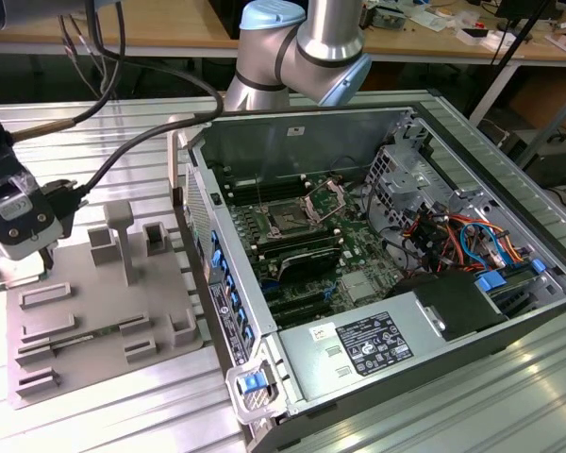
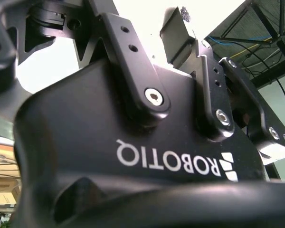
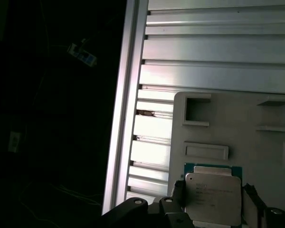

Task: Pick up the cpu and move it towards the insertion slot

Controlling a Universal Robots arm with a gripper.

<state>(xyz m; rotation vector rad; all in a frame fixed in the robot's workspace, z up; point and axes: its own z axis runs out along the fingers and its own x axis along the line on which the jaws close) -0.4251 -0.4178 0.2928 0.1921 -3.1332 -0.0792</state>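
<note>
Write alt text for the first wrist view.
A silvery square cpu is held above a grey tray, with the gripper flanking it. The tray rests on a ribbed metal table; beyond its edge is darkness.

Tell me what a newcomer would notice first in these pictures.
The open computer case dominates the exterior view's right, the dark-centred insertion slot set in its green board. A grey tray sits on the exterior view's left. In the first wrist view the cpu is held above it, silvery top up.

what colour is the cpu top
The cpu is silvery-white with a thin greenish rim; best in the first wrist view.
</note>
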